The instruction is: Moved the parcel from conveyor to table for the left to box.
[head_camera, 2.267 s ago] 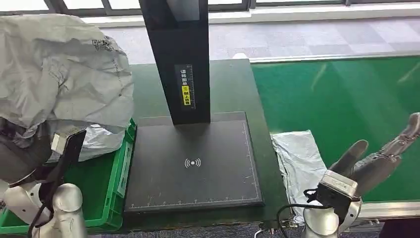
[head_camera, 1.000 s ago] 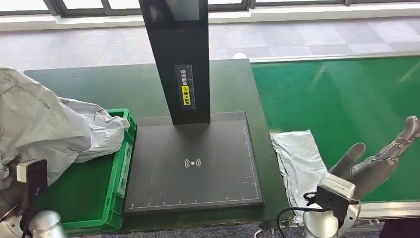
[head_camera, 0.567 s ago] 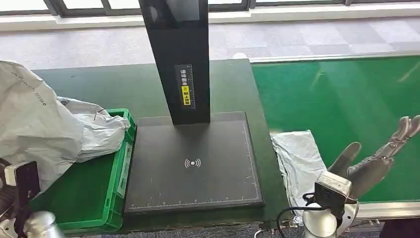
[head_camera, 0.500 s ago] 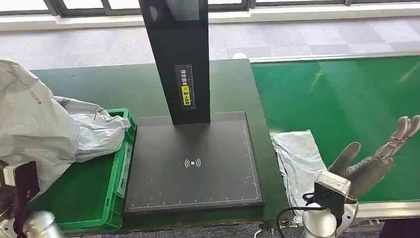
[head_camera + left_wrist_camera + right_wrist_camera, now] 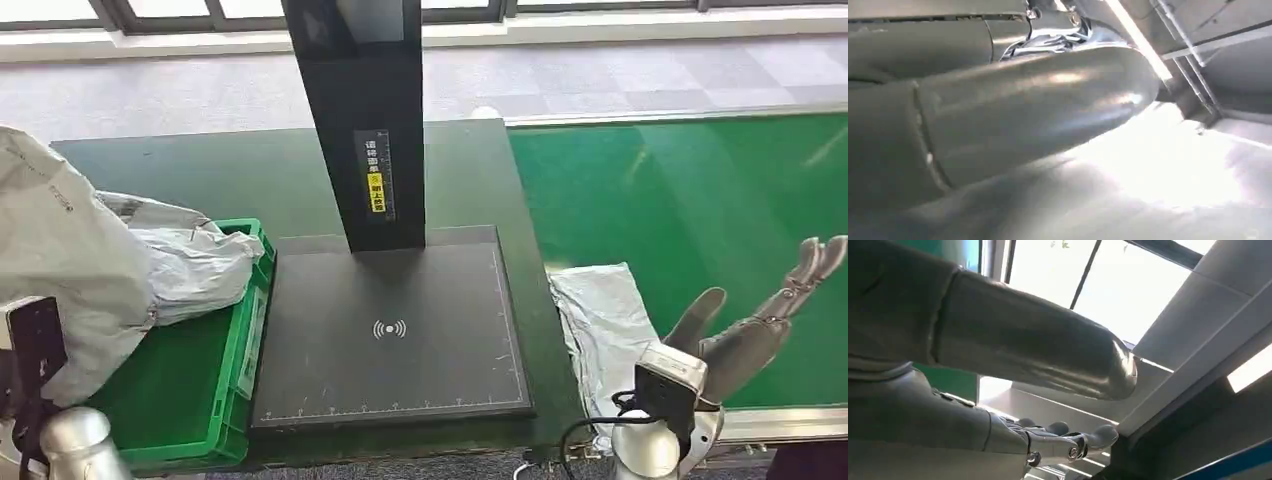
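Head view: right robot hand (image 5: 752, 325) raised, fingers apart, empty, beside grey parcel (image 5: 606, 335) at conveyor (image 5: 700, 200) edge.
Left robot hand letting go of bagged parcel (image 5: 70, 270) over green box (image 5: 190, 400).

You see a soft, crinkly grey plastic parcel (image 5: 75, 265) over a shiny green plastic crate (image 5: 238, 350). The black scanner plate (image 5: 390, 335) looks smooth and matt. The green conveyor belt (image 5: 700, 220) shines a little. Your right hand (image 5: 745, 330) looks like smooth grey metal.
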### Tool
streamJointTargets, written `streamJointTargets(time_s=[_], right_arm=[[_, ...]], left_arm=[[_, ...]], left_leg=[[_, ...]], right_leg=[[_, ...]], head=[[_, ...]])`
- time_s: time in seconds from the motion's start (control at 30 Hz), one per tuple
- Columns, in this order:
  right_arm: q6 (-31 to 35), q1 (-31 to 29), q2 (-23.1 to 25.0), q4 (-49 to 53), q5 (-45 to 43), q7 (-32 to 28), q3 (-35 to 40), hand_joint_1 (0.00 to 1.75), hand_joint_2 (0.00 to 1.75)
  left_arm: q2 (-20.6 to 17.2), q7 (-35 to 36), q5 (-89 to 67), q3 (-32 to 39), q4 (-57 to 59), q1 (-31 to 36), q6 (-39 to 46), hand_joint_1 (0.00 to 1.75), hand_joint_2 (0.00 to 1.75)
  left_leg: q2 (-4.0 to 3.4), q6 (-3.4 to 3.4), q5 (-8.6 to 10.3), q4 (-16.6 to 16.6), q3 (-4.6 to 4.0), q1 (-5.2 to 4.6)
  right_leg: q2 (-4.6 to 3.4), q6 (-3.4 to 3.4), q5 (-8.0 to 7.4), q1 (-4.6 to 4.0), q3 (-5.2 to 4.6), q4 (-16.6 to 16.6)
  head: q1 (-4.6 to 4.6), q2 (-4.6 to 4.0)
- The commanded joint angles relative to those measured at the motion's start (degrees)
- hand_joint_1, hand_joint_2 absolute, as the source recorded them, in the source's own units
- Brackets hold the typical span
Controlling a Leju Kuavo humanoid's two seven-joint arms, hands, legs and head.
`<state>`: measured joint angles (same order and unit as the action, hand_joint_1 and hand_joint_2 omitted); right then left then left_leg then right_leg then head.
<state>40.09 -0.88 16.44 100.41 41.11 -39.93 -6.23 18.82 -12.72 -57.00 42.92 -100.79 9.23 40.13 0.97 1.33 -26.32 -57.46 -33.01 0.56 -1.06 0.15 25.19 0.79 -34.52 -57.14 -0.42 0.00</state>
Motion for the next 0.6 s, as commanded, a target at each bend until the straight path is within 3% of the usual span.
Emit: streamJointTargets(time_s=[0.03,0.13,0.17,0.47,0.6], right_arm=[[-0.1,-0.3,3.6,-5.1,-0.4,-0.1,-8.2,0.00,0.00],[-0.1,1.2,3.6,-3.6,-0.8,-0.1,-8.5,0.00,0.00],[-0.1,1.3,3.6,-3.5,-0.8,-0.1,-8.6,0.00,0.00],[-0.1,1.7,3.6,-3.5,-1.1,-0.1,-8.7,0.00,0.00],[-0.1,1.0,3.6,-5.2,-0.5,-0.1,-9.5,0.00,0.00]], left_arm=[[1.2,3.3,-5.2,-17.6,-6.6,-6.6,-0.1,0.00,0.00],[1.2,6.7,-8.8,-21.2,-6.7,-6.1,-0.1,0.00,0.00],[1.2,6.5,-9.2,-21.1,-6.7,-5.9,-0.1,0.00,1.75],[1.2,5.0,-7.8,-20.6,-7.9,-6.2,-0.1,0.00,1.75],[1.2,-3.2,4.0,-19.7,-9.1,-7.1,-0.1,0.00,1.75]], left_leg=[[0.06,-0.08,-0.03,0.1,0.12,0.02],[0.22,-0.10,0.00,0.1,0.19,-0.01],[0.17,-0.06,0.00,0.1,0.12,0.01],[0.05,-0.05,-0.03,0.1,0.22,-0.02],[-0.09,-0.06,-0.07,0.1,0.24,-0.01]], right_leg=[[0.22,0.01,0.05,-0.05,0.22,0.1],[0.39,0.02,0.08,0.00,0.34,0.2],[0.28,0.01,0.05,-0.03,0.25,0.1],[0.18,0.00,0.05,0.00,0.27,0.1],[0.07,0.00,0.04,-0.02,0.28,0.1]], head=[[0.00,0.00],[0.00,0.00],[0.00,0.00],[0.00,0.00],[0.00,0.00]])
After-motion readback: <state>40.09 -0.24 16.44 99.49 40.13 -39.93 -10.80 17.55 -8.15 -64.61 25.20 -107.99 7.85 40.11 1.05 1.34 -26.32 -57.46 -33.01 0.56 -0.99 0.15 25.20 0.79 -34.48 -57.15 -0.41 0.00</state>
